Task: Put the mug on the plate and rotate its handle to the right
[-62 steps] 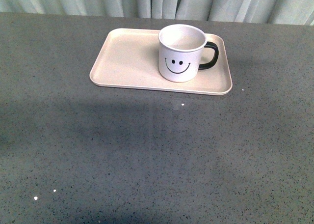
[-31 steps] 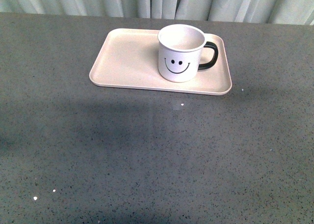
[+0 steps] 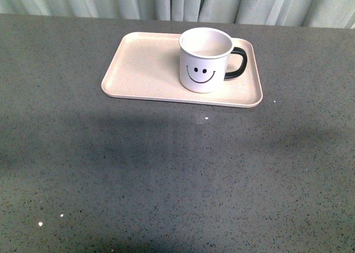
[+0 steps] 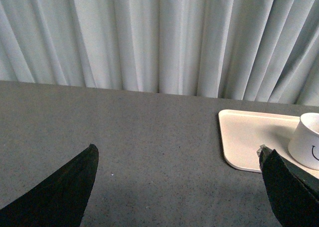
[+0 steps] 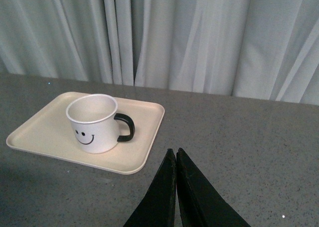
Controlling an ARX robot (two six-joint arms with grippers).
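Wrist views alone show left hand (image 4: 177, 187) spread, right hand (image 5: 176, 155) closed.

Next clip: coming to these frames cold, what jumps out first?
The white mug with its black smiley face, standing upright on the right part of the pale plate at the far side of the grey table. Its black handle points to the right in the front view. Neither arm is near it: the right gripper is shut and short of the plate, the left gripper open over the table beside it.
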